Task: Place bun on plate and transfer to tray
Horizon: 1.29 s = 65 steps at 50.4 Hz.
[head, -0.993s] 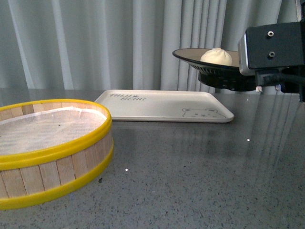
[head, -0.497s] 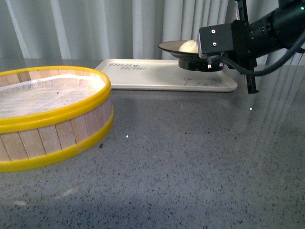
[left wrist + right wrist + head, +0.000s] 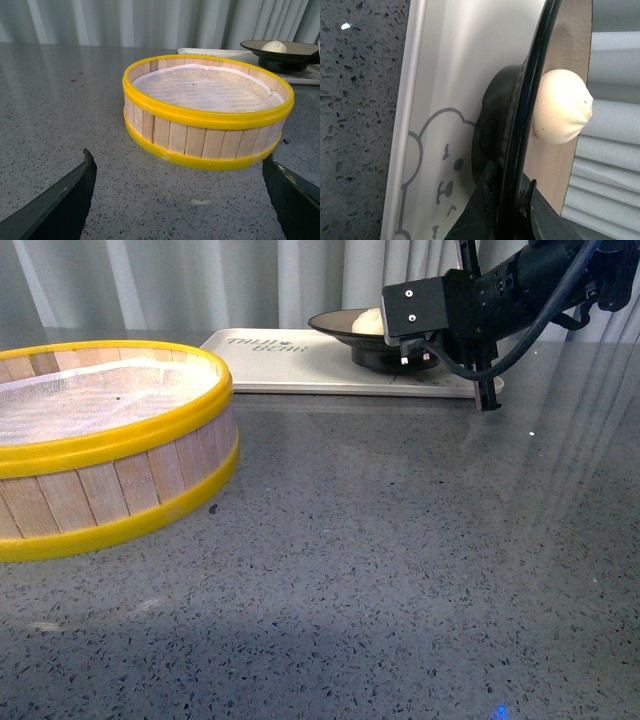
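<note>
The cream-white bun (image 3: 368, 320) lies in the black-rimmed plate (image 3: 335, 320). My right gripper (image 3: 412, 348) is shut on the plate's near rim. The plate's black foot is down at the right end of the cream tray (image 3: 290, 365); I cannot tell whether it touches. In the right wrist view the fingers clamp the plate rim (image 3: 530, 100) at the right gripper (image 3: 507, 192), with the bun (image 3: 562, 112) on the tan inside and the tray's bear print (image 3: 455, 75) under the foot. My left gripper (image 3: 177, 200) hangs open over bare table, short of the steamer basket.
A yellow-rimmed wooden steamer basket (image 3: 100, 440) with a white cloth liner stands at the near left; it also fills the left wrist view as the basket (image 3: 207, 120). Grey speckled tabletop (image 3: 400, 540) lies in front. A pale curtain closes the back.
My right gripper has carried the plate with the bun down and leftward, from above the tray's right edge to low over the tray. The basket and tray have not moved on the table.
</note>
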Each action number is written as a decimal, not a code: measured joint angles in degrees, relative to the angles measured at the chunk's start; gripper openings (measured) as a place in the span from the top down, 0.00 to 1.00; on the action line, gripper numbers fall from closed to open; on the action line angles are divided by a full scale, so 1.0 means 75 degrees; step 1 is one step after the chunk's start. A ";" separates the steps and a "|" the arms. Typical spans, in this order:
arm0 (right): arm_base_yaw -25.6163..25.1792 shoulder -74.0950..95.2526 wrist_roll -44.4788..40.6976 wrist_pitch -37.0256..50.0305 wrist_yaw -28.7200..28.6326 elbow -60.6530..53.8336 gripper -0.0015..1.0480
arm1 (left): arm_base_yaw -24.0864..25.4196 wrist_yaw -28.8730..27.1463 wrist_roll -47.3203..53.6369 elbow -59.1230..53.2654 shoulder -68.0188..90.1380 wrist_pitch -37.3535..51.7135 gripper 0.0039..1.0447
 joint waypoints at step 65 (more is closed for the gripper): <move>0.0032 -0.6787 1.0107 0.3605 0.2247 -0.6971 0.08 | 0.0000 0.0006 0.0000 0.0000 -0.0003 0.0000 0.06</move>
